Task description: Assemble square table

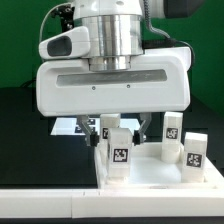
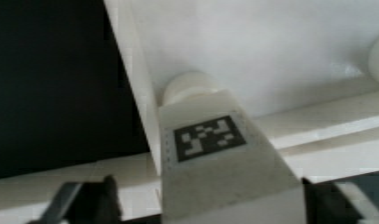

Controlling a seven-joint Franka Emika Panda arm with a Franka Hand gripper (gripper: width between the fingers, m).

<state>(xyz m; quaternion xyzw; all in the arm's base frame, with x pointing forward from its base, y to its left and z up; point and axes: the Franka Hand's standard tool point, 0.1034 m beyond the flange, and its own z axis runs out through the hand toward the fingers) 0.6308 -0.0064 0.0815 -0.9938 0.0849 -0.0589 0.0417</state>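
The robot's gripper is closing around a short white blocky leg with a black-and-white tag. The leg is standing low in the middle of the exterior view, on the big white plastic square top.

Both pictures are small and soft. In the exterior view, bright even light overexposes the white top and legs, so their edges merge; the arm nearest the camera is blurred, and shade lies beneath it. In the wrist view, the tagged leg is fairly sharp, while the table beside it falls near black, without detail.
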